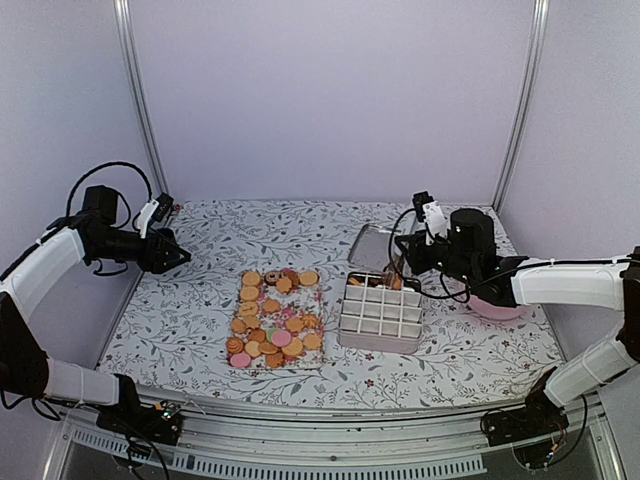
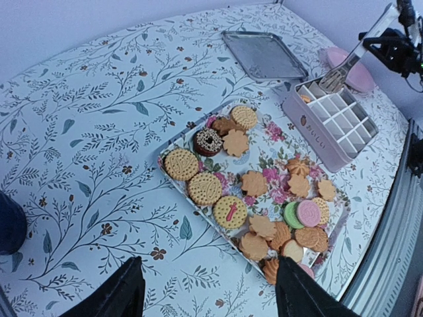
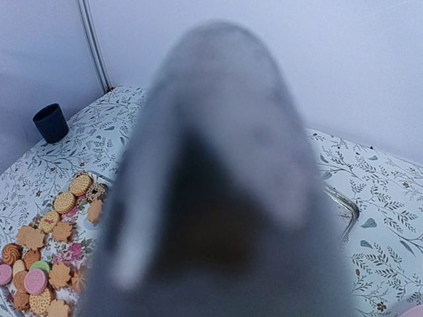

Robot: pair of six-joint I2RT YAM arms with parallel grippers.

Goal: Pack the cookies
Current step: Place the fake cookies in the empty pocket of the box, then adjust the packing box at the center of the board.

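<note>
Many cookies [image 1: 275, 318] lie on a floral tray [image 1: 318, 355] at the table's middle; they also show in the left wrist view [image 2: 251, 198] and in the right wrist view [image 3: 46, 264]. A pink box with a white divider grid [image 1: 380, 318] stands to their right, with a few cookies [image 1: 375, 281] in its far cells. My left gripper [image 1: 183, 255] is open and empty, held above the table left of the tray [image 2: 208, 277]. My right gripper [image 1: 412, 245] holds metal tongs [image 2: 344, 66], whose tip hangs over the box's far edge. The tongs [image 3: 218, 185] blur out most of the right wrist view.
The box's metal lid [image 1: 375, 243] lies flat behind the box. A pink round plate [image 1: 500, 308] sits under my right arm. A dark blue cup [image 3: 51, 123] stands at the far left of the table. Frame posts rise at both back corners.
</note>
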